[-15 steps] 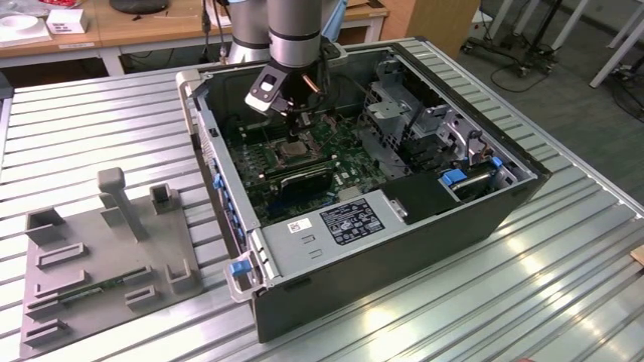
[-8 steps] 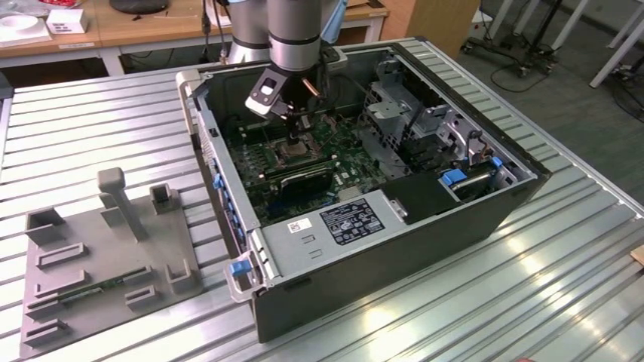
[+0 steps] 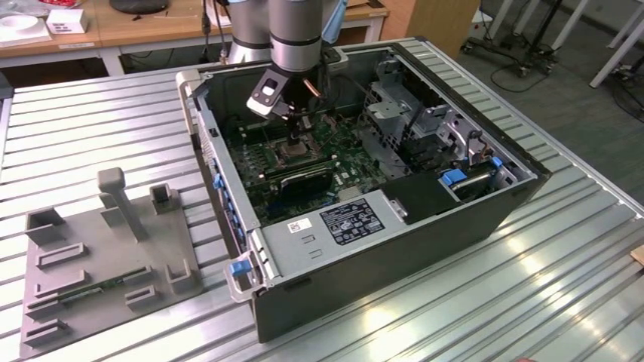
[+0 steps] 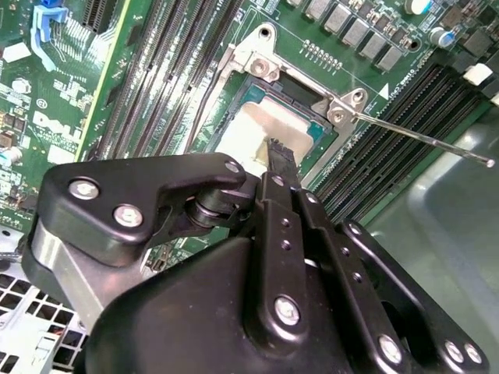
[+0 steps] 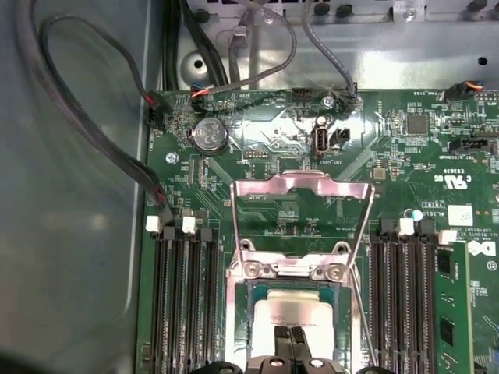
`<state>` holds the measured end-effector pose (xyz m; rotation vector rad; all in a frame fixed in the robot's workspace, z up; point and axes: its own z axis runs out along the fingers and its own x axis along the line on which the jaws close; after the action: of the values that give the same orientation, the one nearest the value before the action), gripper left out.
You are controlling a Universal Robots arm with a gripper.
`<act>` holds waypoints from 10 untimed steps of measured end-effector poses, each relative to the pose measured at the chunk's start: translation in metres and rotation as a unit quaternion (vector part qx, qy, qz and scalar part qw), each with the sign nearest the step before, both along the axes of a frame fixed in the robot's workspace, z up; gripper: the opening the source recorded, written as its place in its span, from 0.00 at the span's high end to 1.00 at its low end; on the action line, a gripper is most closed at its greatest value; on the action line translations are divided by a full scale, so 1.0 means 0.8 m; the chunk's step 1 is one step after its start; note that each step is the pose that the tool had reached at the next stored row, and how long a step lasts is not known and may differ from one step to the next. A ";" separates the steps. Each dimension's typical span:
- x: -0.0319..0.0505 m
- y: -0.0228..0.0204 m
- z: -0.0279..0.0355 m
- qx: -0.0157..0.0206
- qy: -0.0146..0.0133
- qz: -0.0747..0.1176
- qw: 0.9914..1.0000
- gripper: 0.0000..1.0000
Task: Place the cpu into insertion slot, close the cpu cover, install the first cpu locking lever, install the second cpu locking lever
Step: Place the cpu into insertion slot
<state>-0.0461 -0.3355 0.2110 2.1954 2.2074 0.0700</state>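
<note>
The cpu (image 5: 290, 310) lies flat in the socket on the green motherboard, its pale silver face (image 4: 248, 128) up inside a green rim. My gripper (image 5: 292, 336) stands straight over it inside the open computer case (image 3: 503, 188). Its two narrow fingers are shut together, with their tips (image 4: 279, 156) on or just above the cpu's face; whether they touch I cannot tell. The cpu cover (image 5: 300, 185) is a silvery frame, swung up and back on its hinge (image 5: 295, 269). A thin locking lever (image 4: 425, 139) sticks out free beside the socket. In the exterior view the gripper (image 3: 294, 145) reaches down to the board's middle.
Black memory slots (image 5: 183, 304) flank the socket on both sides. Cables (image 5: 93, 148) run along the case wall. A drive cage (image 3: 412, 121) and a grey metal box with a white label (image 3: 348, 222) fill the case's other parts. A grey fixture plate (image 3: 101, 264) lies on the table at the exterior view's left.
</note>
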 end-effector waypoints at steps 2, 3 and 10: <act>0.000 0.0000 -0.0021 0.000 0.000 0.000 1.000 0.89; 0.000 0.0000 -0.0039 0.000 0.000 0.000 1.000 0.89; 0.000 0.0000 -0.0119 0.001 0.000 0.000 1.000 0.89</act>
<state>-0.0461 -0.3355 0.2015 2.1961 2.2079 0.0712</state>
